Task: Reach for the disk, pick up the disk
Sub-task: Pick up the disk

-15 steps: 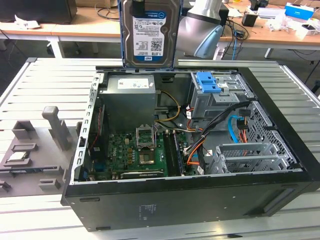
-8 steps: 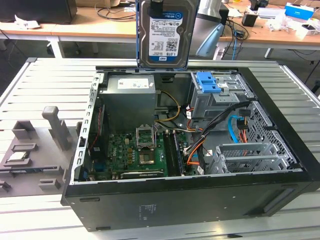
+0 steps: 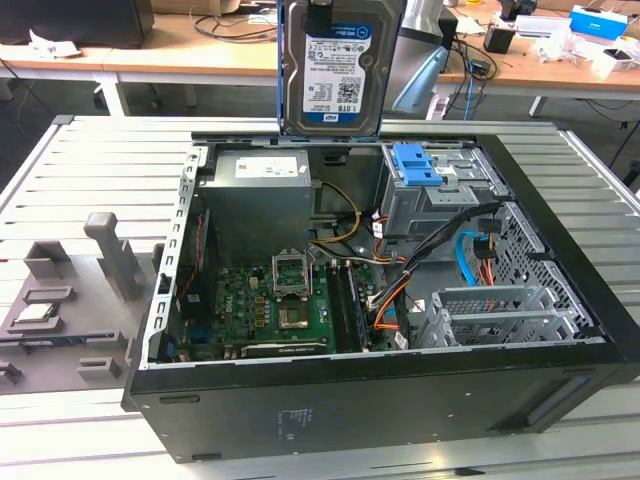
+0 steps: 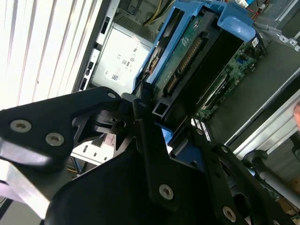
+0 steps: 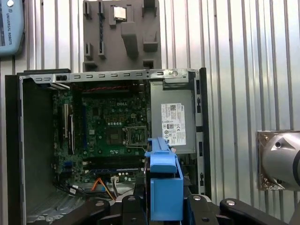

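The disk [image 3: 335,70], a silver-grey hard drive with a white and blue label in a bright blue bracket, hangs upright above the back edge of the open computer case [image 3: 380,405]. My gripper [image 3: 320,14] is shut on its top end, well clear of the case. In the second wrist view the black fingers [image 4: 140,117] clamp the bracket, and the disk's [image 4: 185,51] green circuit board and connector face the camera. In the first wrist view the blue bracket [image 5: 164,183] stands between the gripper's [image 5: 164,208] fingers, over the case interior.
Inside the case lie a grey power supply [image 3: 260,195], a green motherboard [image 3: 265,305], cables and a drive cage with a blue latch piece [image 3: 415,165]. A grey fixture [image 3: 70,300] with a small square chip [image 3: 35,310] sits on the slatted table at the exterior view's left. Cluttered desks stand behind.
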Tool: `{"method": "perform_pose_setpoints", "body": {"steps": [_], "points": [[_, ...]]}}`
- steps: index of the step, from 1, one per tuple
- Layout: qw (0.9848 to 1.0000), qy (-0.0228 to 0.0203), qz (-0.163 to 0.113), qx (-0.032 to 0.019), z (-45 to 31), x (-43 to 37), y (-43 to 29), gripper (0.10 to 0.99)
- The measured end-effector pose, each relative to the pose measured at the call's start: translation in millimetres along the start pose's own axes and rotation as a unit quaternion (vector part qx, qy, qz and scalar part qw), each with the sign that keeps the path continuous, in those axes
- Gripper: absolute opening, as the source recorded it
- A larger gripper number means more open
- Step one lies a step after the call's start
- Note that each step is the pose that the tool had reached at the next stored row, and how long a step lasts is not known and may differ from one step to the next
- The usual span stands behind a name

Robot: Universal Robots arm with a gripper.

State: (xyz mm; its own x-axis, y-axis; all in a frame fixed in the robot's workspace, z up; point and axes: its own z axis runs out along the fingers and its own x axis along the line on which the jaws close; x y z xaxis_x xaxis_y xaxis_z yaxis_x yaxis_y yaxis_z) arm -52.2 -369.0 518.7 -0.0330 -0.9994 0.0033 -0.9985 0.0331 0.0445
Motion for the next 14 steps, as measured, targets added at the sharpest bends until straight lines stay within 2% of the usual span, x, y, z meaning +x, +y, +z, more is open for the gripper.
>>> {"method": "perform_pose_setpoints", "body": {"steps": [8, 14], "points": [[1.0, 0.0006, 0.0, 0.0, 0.0, 13.0, -0.4, 0.365], [1.0, 0.0006, 0.0, 0.0, 0.1, 17.3, -0.5, 0.365]]}}
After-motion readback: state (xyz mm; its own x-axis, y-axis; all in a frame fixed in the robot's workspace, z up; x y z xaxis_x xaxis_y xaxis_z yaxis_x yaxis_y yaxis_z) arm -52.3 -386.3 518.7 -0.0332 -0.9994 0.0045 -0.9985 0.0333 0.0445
